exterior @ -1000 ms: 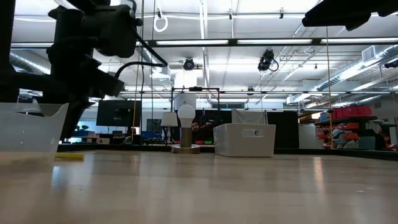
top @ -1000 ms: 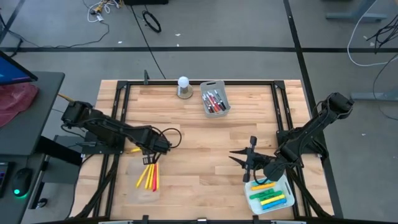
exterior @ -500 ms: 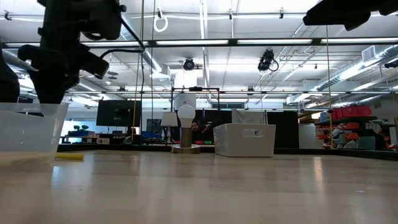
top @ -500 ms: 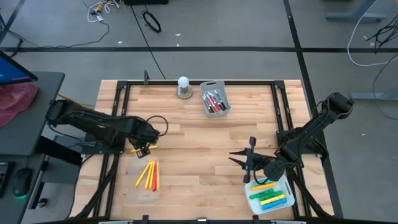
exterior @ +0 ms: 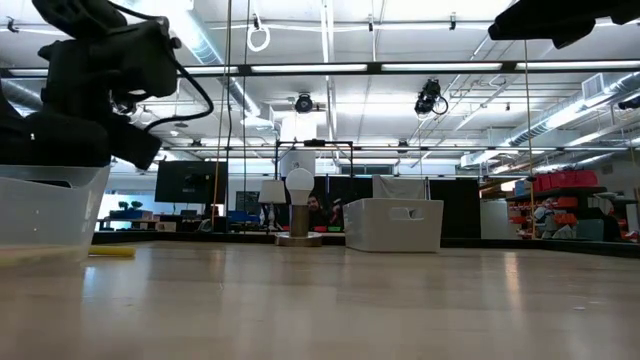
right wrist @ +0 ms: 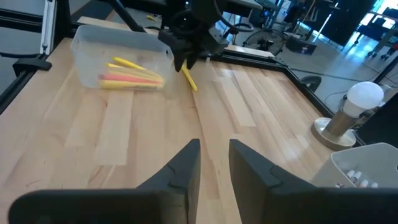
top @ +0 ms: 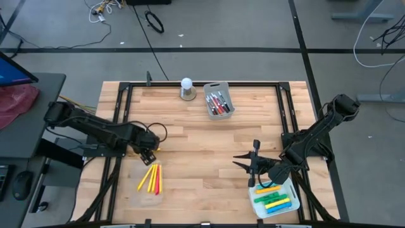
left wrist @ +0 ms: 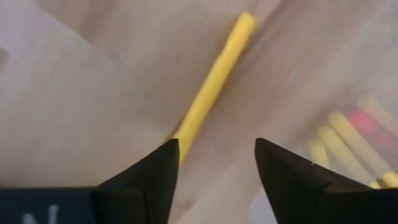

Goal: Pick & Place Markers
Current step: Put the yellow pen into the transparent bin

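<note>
Your sorting looks nearly done. Yellow and pink markers (top: 150,178) lie in the clear bin (top: 147,196) near the table's front left corner. Red and dark ones fill the grey bin (top: 219,100) at the back edge. Green, yellow and blue ones sit in the bin (top: 274,199) at the front right.

One yellow marker (left wrist: 211,83) lies loose near the left edge. The left gripper (left wrist: 214,163) hangs over it, fingers wide and empty.

The right gripper (top: 245,161) waits, narrow and empty.

No writing can be read.
</note>
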